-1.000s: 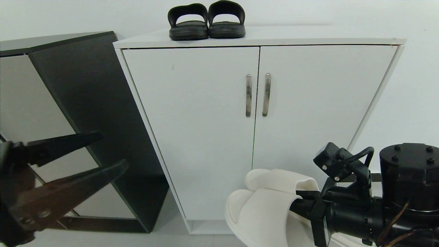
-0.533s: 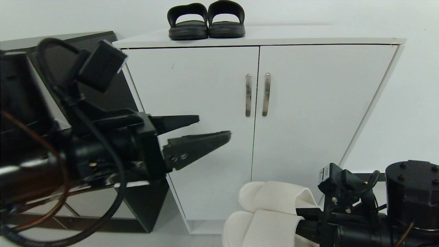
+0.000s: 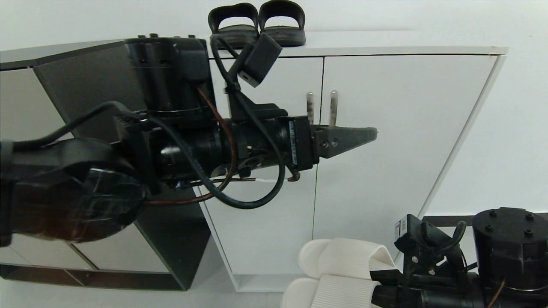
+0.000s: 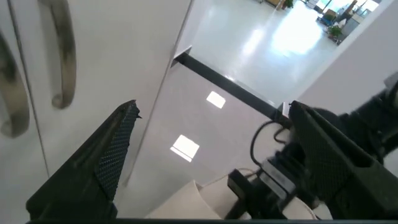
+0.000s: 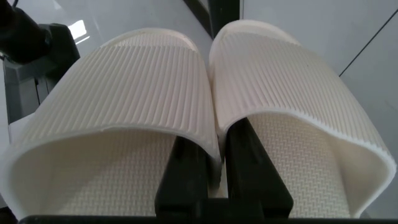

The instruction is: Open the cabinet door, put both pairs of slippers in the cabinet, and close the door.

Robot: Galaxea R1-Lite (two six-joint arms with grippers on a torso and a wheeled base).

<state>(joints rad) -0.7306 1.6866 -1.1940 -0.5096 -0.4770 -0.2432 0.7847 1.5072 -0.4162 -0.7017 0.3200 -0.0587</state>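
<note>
White slippers (image 3: 338, 265) are clamped in my right claw (image 5: 214, 177); my left claw (image 4: 212, 112) hangs spread before the door handles (image 3: 333, 107); black slippers (image 3: 257, 23) sit at the front edge of the cabinet (image 3: 406, 128) top.

bright, even light, glare patches on the floor (image 4: 185, 147) (head view's edges bow).

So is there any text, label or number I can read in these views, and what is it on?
No text here can be read.
Strip label on the left arm's wrist: print too small to read.
White stickers on the right wrist camera: too small to read.
Cabinet, black slippers, white slippers: no markings visible.
</note>
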